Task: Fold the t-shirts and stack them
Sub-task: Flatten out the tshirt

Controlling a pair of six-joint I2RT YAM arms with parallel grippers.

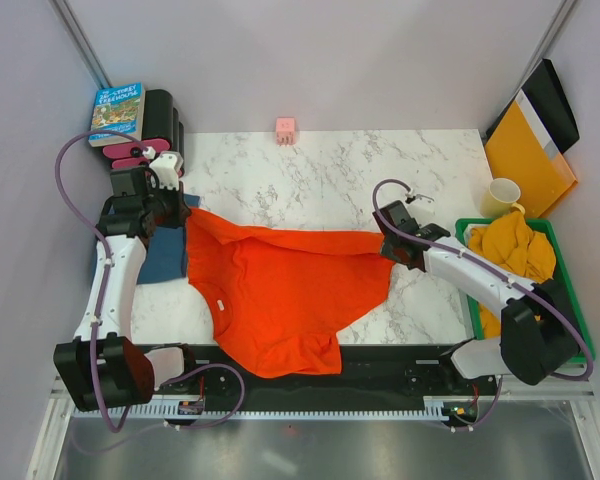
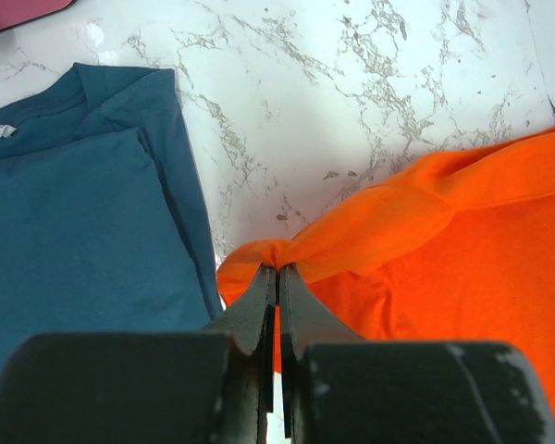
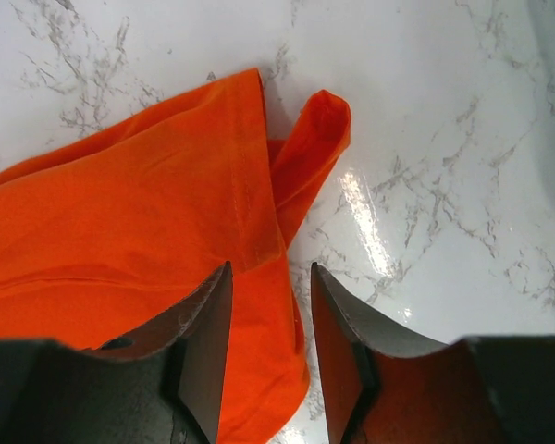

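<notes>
The left pincer is shut tight on a corner of the orange t-shirt, which lies spread across the near middle of the counter. The right pincer stands half open astride the shirt's right edge; it should bite firmly before any pull.

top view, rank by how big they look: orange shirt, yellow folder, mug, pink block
Largest to smallest:
1. orange t-shirt
2. yellow folder
3. mug
4. pink block, clearly the smallest

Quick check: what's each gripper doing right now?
Left gripper: closed, pinching a corner of the orange shirt.
Right gripper: open, jaws astride the shirt's edge.
</notes>
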